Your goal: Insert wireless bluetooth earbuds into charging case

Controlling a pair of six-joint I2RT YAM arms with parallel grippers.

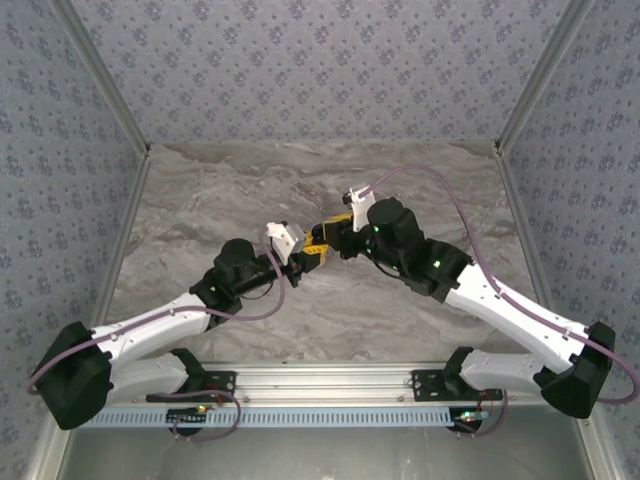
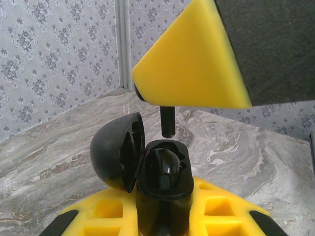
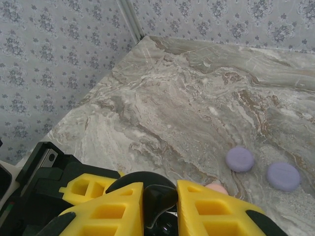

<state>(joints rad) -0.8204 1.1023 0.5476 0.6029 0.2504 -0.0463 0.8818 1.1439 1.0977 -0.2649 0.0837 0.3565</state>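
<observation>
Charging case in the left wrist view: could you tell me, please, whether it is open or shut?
Open: the lid of the charging case is swung left, baring a cavity where a black earbud sits.

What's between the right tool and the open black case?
A black earbud. The right tool pinches it, stem down, just above the case. The left wrist view shows this.

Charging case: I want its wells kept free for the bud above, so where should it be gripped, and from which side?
Probably the lower body of the charging case, from beneath, as the left gripper holds it. Its lid is swung open beside the upturned wells, and the earbud hangs stem-down above in the right gripper, so top and lid should stay free.
</observation>
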